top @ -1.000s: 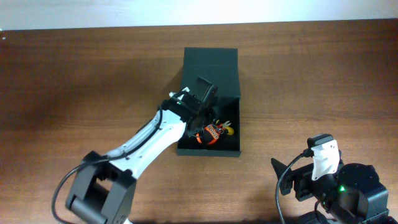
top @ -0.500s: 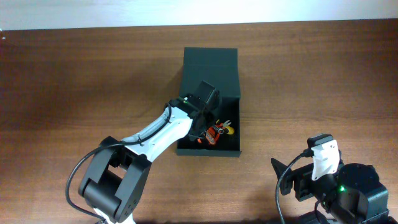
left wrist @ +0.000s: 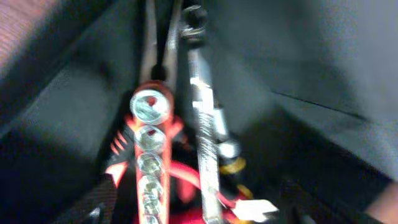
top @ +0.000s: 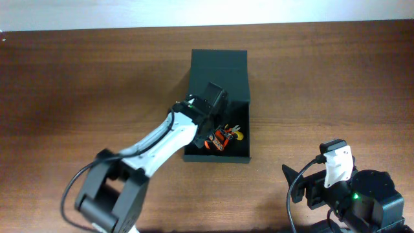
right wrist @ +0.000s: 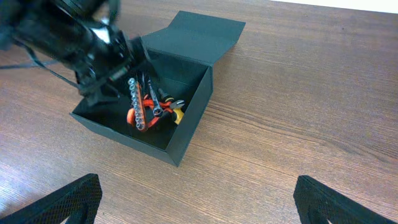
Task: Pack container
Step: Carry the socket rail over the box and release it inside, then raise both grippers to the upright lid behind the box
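A brown wooden desk [top: 77, 77] seen from above. The left arm [top: 155, 145], white with black joints, starts at the near edge left of centre and reaches diagonally toward the middle of the desk. Its left gripper [top: 208, 103] is lowered into the container [top: 217, 159], over the box's left half.

The container is a dark green rectangular box sitting about mid-desk. It is open, and its lid [top: 220, 68] is folded back flat toward the far edge. Hand tools lie in a small heap on the floor of the box, toward its near right part:
- a red socket rail [left wrist: 149, 155] carrying a row of chrome sockets;
- a silver wrench [left wrist: 202, 124] lying just beside the rail;
- pliers [left wrist: 158, 37] with red-orange handles, partly under the rail;
- something with a yellow handle [top: 239, 135], too small to name.

The left wrist view is blurred. It shows the two dark fingers [left wrist: 93, 208] set wide apart at the bottom of the picture — jaws spread, holding nothing, with the tools lying below and between them.

In the near right corner the right arm [top: 336, 175] is folded close to its base, well apart from the container. The right gripper [right wrist: 199, 205] faces the box from there — its jaws are wide open and hold nothing.
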`<state>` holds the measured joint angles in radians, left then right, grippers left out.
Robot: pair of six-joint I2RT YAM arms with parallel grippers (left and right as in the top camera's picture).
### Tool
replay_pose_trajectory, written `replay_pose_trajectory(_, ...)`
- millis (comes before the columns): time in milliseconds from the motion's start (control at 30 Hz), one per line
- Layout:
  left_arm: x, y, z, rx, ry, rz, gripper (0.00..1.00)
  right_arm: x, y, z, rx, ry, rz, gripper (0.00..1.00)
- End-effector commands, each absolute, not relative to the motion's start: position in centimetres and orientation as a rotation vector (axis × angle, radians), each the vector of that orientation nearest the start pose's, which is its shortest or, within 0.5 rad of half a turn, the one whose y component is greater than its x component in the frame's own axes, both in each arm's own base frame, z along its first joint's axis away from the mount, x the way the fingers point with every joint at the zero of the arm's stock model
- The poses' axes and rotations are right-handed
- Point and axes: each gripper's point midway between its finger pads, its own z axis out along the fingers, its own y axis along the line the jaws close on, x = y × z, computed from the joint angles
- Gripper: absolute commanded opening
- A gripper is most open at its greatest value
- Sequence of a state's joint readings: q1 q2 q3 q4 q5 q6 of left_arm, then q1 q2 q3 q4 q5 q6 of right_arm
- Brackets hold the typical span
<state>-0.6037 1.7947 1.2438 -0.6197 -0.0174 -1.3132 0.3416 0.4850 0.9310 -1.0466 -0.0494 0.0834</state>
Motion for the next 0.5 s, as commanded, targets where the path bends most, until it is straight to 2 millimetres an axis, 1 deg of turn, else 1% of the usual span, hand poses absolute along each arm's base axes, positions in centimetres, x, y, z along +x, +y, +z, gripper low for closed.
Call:
replay_pose_trajectory(0,35.1,-23.4,13.3,-0.831,2.569,-0.584,0.94,17.1,6.9,25.9,-0.292,2.161,0.296,0.99)
replay_pose_trajectory(67,34.9,-23.2,16.3,-0.689,2.529,-0.626,1.0,17.1,6.9,25.9,-0.292,2.161,0.296,0.99)
replay_pose_trajectory(200,33.6,-22.4,22.5,-0.419,2.423,-0.675,0.99,17.1,6.9,25.9,-0.292,2.161,0.296,0.99)
replay_pose_trajectory(267,32.5,-21.3,24.7,-0.365,2.387,-0.68,0.99,17.1,6.9,25.9,-0.292,2.161,0.297,0.99)
replay_pose_trajectory(300,31.9,-20.5,25.5,-0.355,2.375,-0.678,0.99,17.1,6.9,25.9,-0.292,2.161,0.296,0.99)
replay_pose_trajectory(367,30.7,-18.8,26.7,-0.342,2.366,-0.659,0.99,17.1,6.9,25.9,-0.292,2.161,0.296,0.99)
replay_pose_trajectory(467,29.3,-16.2,27.4,-0.317,2.37,-0.597,0.99,17.1,6.9,25.9,-0.292,2.161,0.296,0.99)
